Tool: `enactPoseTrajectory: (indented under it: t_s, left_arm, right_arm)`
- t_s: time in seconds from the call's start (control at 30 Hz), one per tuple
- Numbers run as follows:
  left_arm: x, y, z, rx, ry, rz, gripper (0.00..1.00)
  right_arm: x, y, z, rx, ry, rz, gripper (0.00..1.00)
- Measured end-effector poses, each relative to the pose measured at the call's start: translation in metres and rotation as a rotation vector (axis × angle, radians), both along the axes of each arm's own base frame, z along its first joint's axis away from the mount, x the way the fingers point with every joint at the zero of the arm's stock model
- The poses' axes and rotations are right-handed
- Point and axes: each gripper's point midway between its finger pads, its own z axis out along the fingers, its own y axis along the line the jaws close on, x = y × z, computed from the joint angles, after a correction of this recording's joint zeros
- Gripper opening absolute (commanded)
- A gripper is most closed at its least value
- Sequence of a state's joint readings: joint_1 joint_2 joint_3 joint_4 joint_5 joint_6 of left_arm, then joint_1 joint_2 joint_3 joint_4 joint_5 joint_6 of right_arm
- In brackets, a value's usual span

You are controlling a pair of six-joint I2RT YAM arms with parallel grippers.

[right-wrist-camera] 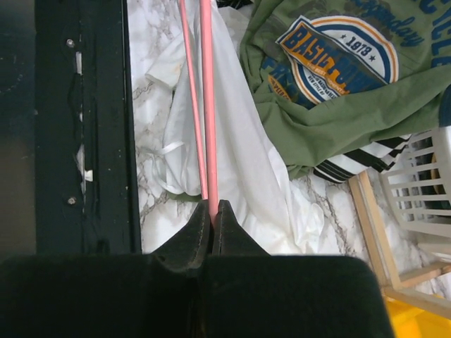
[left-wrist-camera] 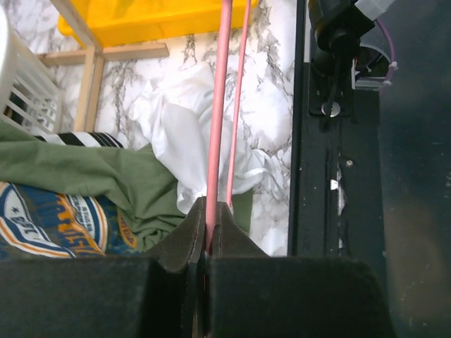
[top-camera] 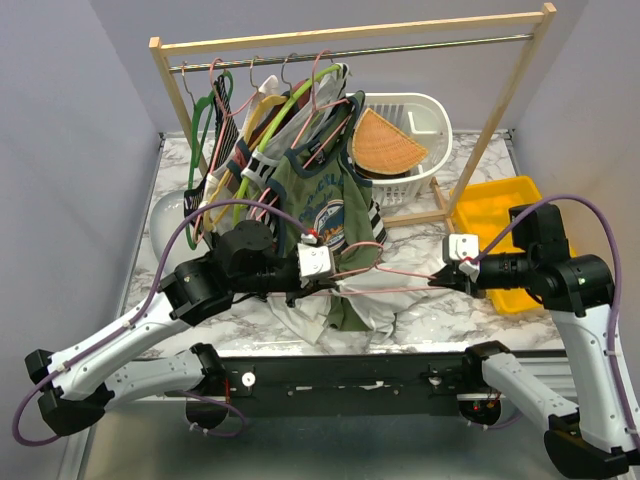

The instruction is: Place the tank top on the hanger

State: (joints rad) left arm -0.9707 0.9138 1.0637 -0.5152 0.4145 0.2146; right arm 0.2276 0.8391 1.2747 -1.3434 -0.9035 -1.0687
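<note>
Left gripper: shut tight on one end of the hanger — the pink wire runs straight out from between the pads.
Right gripper: clamped in the same way on the opposite end, so the hanger is stretched between the two arms and seems to be lifted well above the cloth.
Tank top: white and thin, crumpled in a heap on the marble table, directly under the hanger and near the front edge. As far as the views show, no strap is over the wire.
Green top: just behind the white one and touching it. A striped cloth peeks out from under it.
Yellow bin: on the right side of the table, apart from the clothes.
White basket: farther back, beside the wooden frame.
Rack: at the far edge, with several other hangers on its bar.
Step in hand: the hanger is taken up by both arms, but the garment is not yet on it — this looks like the early part of the task.
Next move: one end of the wire must go into the neck or an armhole of the tank top. Probably one gripper has to let go and lift a strap while the other keeps the hanger steady. The opening will be hard to find in such floppy, bunched cloth.
</note>
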Motion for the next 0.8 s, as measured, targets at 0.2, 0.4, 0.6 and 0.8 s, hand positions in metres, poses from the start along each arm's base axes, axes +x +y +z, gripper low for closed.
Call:
enactPoseTrajectory:
  t_s: [0.2, 0.4, 0.6, 0.8]
  left_arm:
    - [-0.005, 0.001, -0.015, -0.037, 0.129, 0.064, 0.0]
    - [0.004, -0.001, -0.023, -0.077, 0.246, 0.186, 0.0]
    - [0.019, 0.001, -0.019, -0.115, 0.285, 0.305, 0.0]
    - [0.033, 0.002, -0.01, -0.14, 0.295, 0.387, 0.0]
  right_arm:
    - [0.005, 0.002, -0.006, 0.001, 0.088, -0.03, 0.65]
    - [0.006, -0.004, -0.004, 0.015, 0.178, -0.176, 1.0]
    - [0.012, -0.013, 0.028, 0.094, 0.076, -0.334, 1.0]
    - [-0.022, 0.0, 0.034, 0.181, 0.049, -0.2, 0.93]
